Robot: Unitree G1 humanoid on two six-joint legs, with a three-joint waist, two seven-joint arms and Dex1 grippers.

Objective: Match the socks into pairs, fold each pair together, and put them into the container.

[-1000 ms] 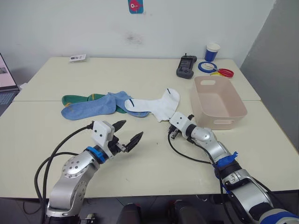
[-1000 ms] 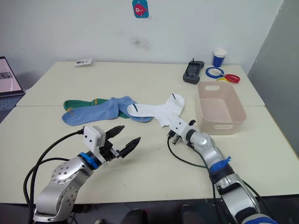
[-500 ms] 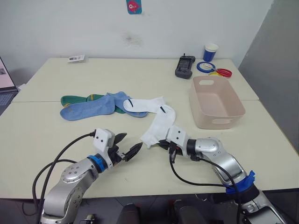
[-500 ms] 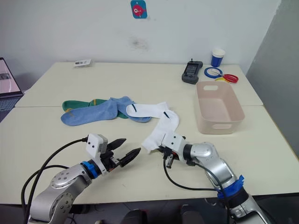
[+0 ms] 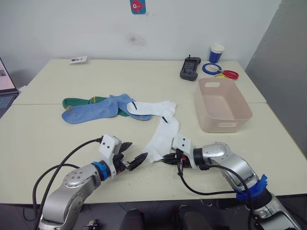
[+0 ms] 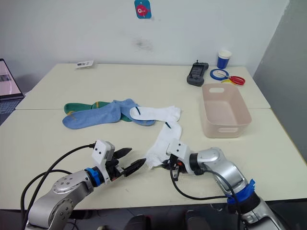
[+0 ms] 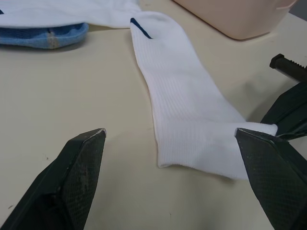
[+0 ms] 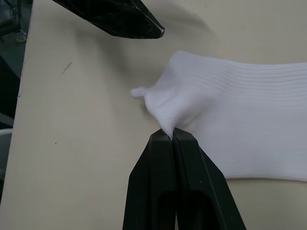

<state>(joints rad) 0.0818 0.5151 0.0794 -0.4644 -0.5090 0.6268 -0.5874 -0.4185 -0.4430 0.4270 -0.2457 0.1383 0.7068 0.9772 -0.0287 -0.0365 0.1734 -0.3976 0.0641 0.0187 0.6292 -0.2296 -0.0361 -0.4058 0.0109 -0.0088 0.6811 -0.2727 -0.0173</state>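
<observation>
The white sock [image 5: 162,138] I hold lies stretched along the tabletop [image 5: 57,139], its near end by my right jaws [image 5: 169,157], its far end with the dark trim reaching toward the second white sock [image 5: 152,108]. My right jaws are pressed together on a small pinch of fabric at that near end, lifting it into a little peak while the rest stays flat. My left jaws [image 5: 130,160] hover just beside the same end, spread wide and holding nothing; the left wrist view shows the sock's end lying between my two fingers [image 7: 79,167].

The second white sock lies across the middle of the tabletop, overlapping a light blue sock [image 5: 93,111]. Under the blue one a dark green sock [image 5: 76,101] with a yellow mark shows at the far left of the heap. I cannot tell how many socks the heap holds.

The pale pink container [image 5: 222,106] stands on my right side, well apart from the held sock. Behind it are a black handheld device [image 5: 190,68], a blue-and-white cup [image 5: 217,53], and coloured rings [image 5: 220,71].
</observation>
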